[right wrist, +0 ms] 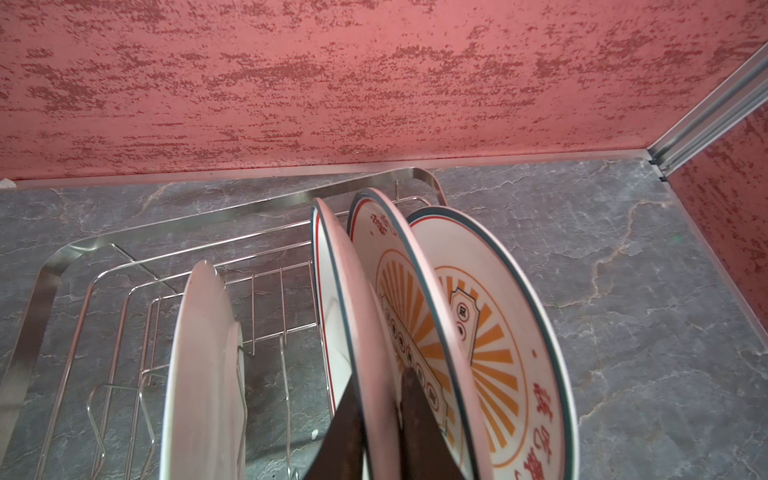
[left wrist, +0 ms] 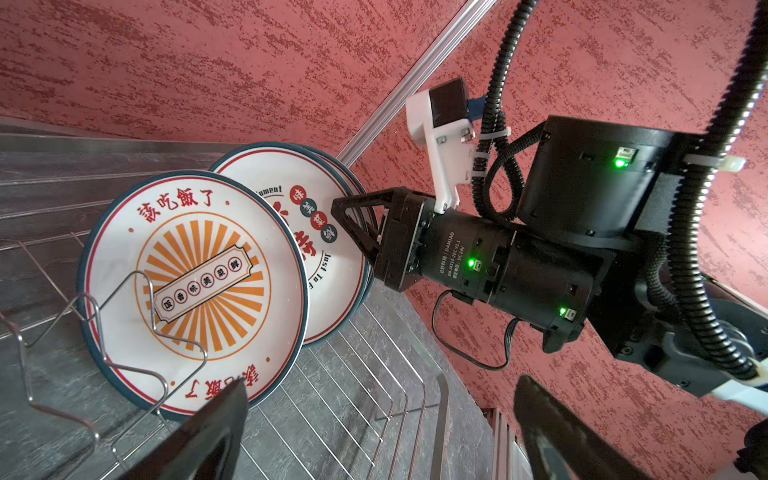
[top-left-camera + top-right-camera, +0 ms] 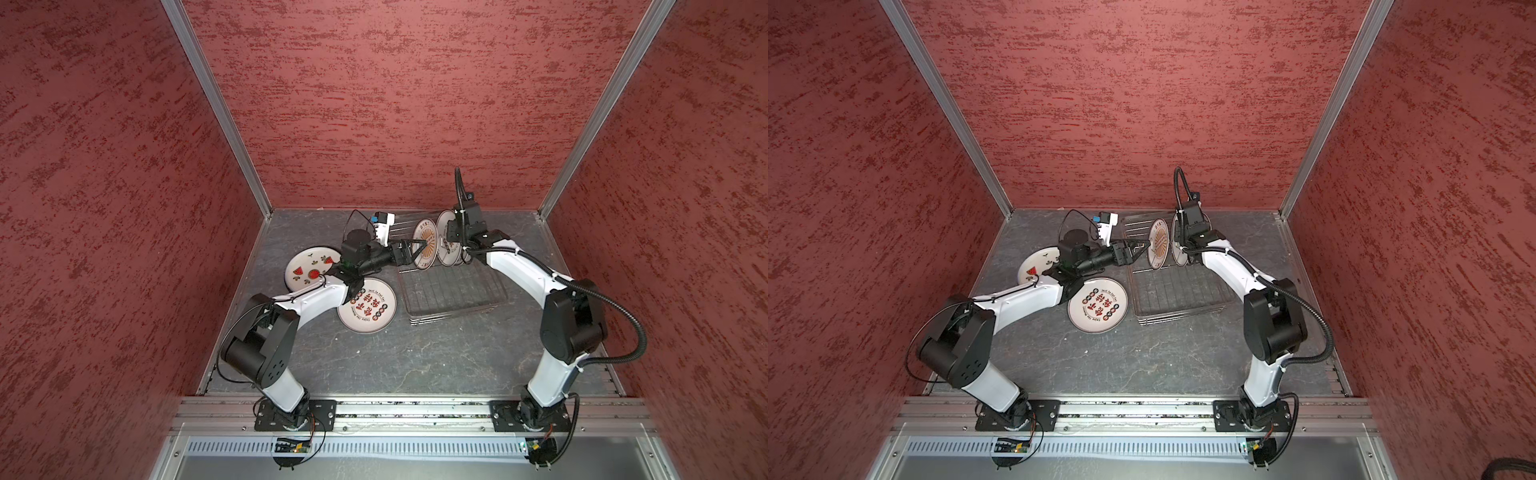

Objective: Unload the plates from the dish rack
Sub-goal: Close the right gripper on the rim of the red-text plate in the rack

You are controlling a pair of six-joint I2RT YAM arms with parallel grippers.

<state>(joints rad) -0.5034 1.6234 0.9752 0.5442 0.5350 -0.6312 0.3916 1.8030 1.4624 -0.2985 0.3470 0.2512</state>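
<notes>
2 lie flat left of the dish rack [image 3: 453,293]: watermelon plate [image 3: 307,270], character plate [image 3: 368,309]. Within the rack, right gripper [image 1: 380,399] pinches an upright plate [image 1: 334,291]; left gripper [image 3: 413,250] gapes wide.

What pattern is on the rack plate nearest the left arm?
Orange sunburst on the round white plate; left wrist view.

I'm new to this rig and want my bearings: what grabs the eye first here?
Both claws meet at the rack at the back. The right claw pinches the rim of an upright plate, and the open left claw faces the nearest sunburst plate. The watermelon plate and the red-character plate lie flat left of the rack.
</notes>
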